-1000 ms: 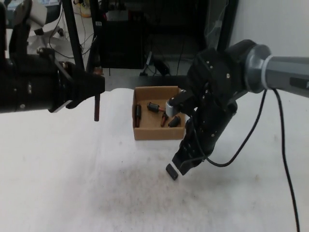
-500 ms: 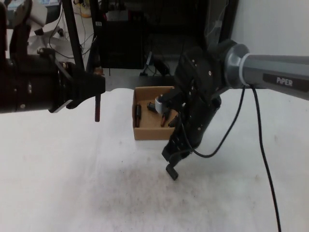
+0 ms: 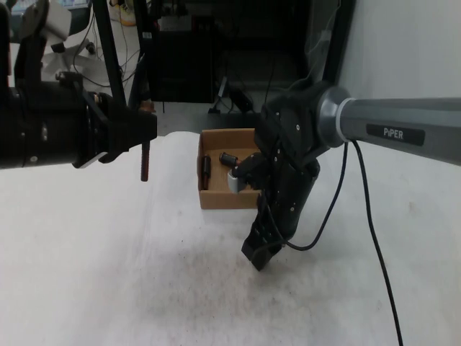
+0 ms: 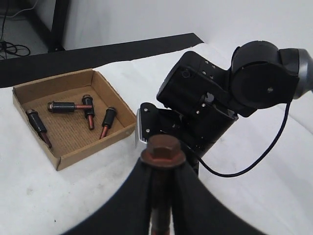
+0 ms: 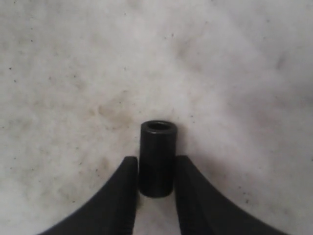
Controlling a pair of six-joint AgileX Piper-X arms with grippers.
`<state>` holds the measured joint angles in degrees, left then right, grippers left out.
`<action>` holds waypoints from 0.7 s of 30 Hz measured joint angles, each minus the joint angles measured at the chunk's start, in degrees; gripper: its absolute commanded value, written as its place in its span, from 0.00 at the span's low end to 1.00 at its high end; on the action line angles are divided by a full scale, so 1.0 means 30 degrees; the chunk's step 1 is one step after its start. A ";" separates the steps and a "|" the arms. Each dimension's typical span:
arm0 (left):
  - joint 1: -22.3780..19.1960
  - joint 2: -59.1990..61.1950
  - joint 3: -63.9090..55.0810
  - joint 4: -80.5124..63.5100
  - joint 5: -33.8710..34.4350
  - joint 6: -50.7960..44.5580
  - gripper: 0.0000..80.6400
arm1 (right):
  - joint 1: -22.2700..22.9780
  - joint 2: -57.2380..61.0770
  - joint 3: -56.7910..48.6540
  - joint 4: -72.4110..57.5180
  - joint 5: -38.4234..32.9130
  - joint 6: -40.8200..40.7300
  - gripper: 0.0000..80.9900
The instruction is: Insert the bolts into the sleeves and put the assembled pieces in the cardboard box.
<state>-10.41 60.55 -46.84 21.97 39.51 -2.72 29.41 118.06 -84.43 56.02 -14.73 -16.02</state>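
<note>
Over the last second, swings the right gripper leftward, low over the bench, to the sleeve. Keeps the left gripper clamped on the bolt, hanging shank-down, well apart from the sleeve. Brings insertion closer, by judgement; not yet aligned. Inside the cardboard box: four assembled pieces, lying loose.
</note>
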 measured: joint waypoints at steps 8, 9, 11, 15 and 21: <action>0.0000 0.0000 0.0000 0.0000 0.0000 0.0048 0.00 | 0.0012 0.0294 -0.0074 -0.0085 0.0000 -0.0079 0.31; 0.0000 0.0000 0.0000 0.0000 0.0000 0.0048 0.00 | 0.0012 0.0313 -0.0121 -0.0083 0.0000 -0.0079 0.31; 0.0000 0.0000 0.0000 0.0000 0.0000 0.0048 0.00 | 0.0083 0.0303 -0.0119 -0.0083 -0.0041 -0.0079 0.31; 0.0000 0.0000 0.0000 0.0000 -0.0036 0.0048 0.00 | 0.0094 0.0303 -0.0119 -0.0333 -0.0039 -0.0079 0.31; 0.0000 0.0000 0.0000 0.0000 -0.0036 0.0048 0.00 | 0.0129 0.0303 -0.0119 -0.0744 -0.0039 -0.0079 0.31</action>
<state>-10.41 60.55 -46.84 21.97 39.41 -2.58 29.80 118.96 -84.79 53.79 -14.85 -16.26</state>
